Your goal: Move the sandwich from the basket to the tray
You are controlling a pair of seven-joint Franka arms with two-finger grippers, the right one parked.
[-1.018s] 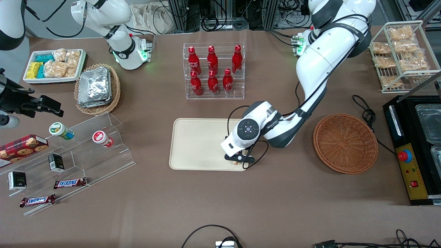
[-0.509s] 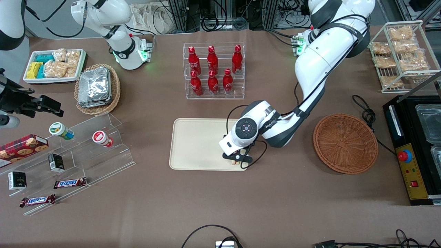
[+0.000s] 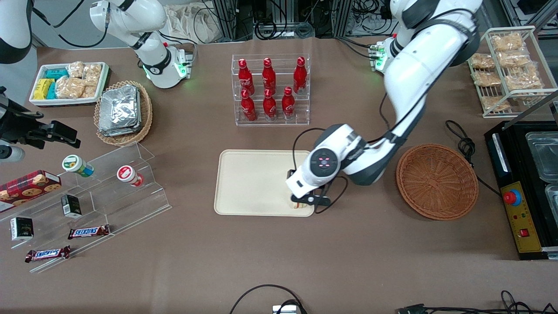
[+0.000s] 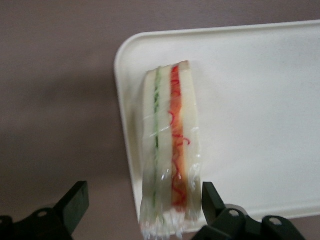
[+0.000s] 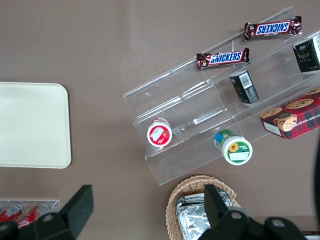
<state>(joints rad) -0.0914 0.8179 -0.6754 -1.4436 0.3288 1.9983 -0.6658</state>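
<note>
Sandwich (image 4: 170, 145): clear-wrapped white bread with green and orange-red filling stripes, standing on edge at the tray (image 4: 260, 110) corner nearest the basket (image 3: 437, 181). Gripper (image 4: 142, 207) above it, fingers spread, holding nothing.

Matt cloth, woven wicker, glossy wrap.

Clear, crinkled, shiny film over soft white bread on the sandwich (image 4: 170, 145); smooth cream plastic with a dull sheen on the tray (image 3: 244, 183); rough reddish-brown wicker on the basket (image 3: 437, 181); matt brown covering, likely cloth or paper, on the table (image 3: 279, 253). Matt black plastic on the fingers (image 4: 75, 202) of the gripper (image 4: 142, 210), spread either side of the sandwich over the tray's corner nearest the basket; glossy white shell on the arm (image 3: 418, 65).
</note>
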